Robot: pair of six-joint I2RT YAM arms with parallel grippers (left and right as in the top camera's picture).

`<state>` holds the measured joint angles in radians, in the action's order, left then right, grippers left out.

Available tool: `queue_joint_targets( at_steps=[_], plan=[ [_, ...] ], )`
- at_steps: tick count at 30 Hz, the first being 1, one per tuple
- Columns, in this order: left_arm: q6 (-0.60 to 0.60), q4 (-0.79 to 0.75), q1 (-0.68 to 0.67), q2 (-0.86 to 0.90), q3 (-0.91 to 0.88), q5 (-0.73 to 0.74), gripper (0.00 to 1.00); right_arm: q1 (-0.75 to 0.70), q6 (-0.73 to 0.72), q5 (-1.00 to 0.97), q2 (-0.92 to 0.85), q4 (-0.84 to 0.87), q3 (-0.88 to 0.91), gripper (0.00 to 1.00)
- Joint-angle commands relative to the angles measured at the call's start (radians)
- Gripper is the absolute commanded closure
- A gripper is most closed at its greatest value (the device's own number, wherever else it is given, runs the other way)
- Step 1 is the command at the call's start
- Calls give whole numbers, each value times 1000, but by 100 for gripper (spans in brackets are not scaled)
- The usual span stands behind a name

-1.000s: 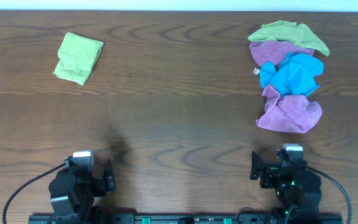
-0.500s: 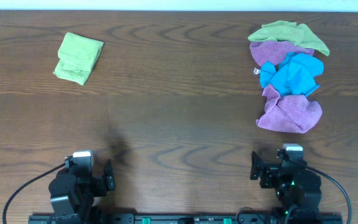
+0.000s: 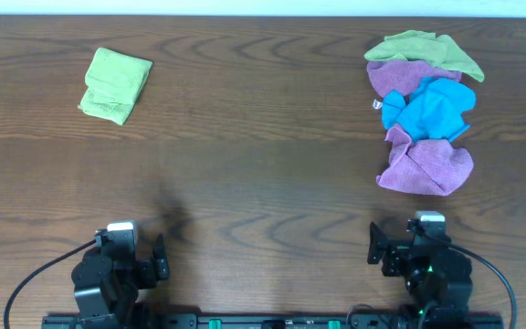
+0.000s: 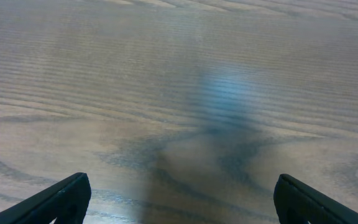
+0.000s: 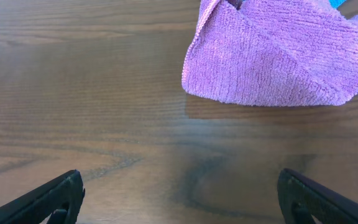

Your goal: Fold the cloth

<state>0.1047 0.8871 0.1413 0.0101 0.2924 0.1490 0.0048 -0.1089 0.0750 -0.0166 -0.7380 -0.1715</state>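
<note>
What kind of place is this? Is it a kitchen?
Probably a robot practice bench, not a kitchen: a left arm and right arm sit at a wooden table, with a heap of coloured cloths laid out.

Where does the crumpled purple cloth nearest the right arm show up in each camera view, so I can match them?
Overhead: the crumpled purple microfibre cloth lies right of centre, at the near end of the cloth pile.
Left wrist: not in it.
Right wrist: upper right, its top cut off by the frame.
Shared landmark: the bright blue cloth touching its far side, a sliver at the right wrist's top edge; the dark wooden table shows in all three.
</note>
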Motion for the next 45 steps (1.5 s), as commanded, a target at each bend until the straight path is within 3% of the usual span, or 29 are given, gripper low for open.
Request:
queue_joint_targets(
  at_steps=[1,21,28,34,40,45],
  plan=[
    [3,57,4,-4,-11,-6,5,-8,10,4,11,2,10,1],
    [3,57,4,-4,-11,-6,5,-8,9,5,11,3,10,1],
    [3,57,4,-4,-11,-6,5,-8,-282,76,11,97,10,1],
    [3,57,4,-4,-11,-6,5,-8,-307,80,11,112,10,1],
    [3,57,4,-4,-11,-6,5,-8,-351,54,-5,290,11,1],
    [3,57,4,-4,-11,-7,5,-8,-350,-1,-158,462,11,1]
  ],
)
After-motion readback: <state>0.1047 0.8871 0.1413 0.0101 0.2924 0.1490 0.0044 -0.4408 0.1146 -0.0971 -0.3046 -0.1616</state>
